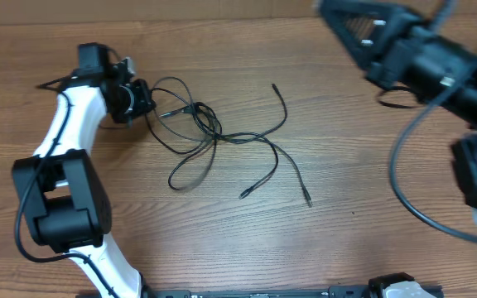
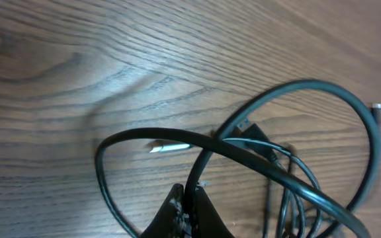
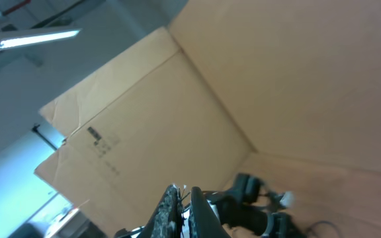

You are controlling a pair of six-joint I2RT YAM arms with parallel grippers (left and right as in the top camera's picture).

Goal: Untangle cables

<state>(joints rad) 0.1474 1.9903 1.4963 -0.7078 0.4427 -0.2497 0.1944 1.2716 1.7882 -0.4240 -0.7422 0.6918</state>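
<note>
Clenching the cables (image 1: 216, 136), left pincer (image 2: 188, 201) shows cropped; right pincer (image 3: 182, 198), blurred overhead, sits clenched empty.

Obstacles: cables (image 1: 214, 136) sprawled mid-table; left gripper (image 1: 143, 99) at their left edge; right arm (image 1: 412, 50) above far-right corner. Free: bare table (image 1: 346, 207) right and front.

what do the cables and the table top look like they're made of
The cables look like thin cord in a black rubber or plastic sheath, slightly glossy: they bend in soft loops and catch the light. One plug tip looks like bright metal. The table looks like wood or wood-look laminate, matte brown with clear grain lines; which of the two cannot be told.
</note>
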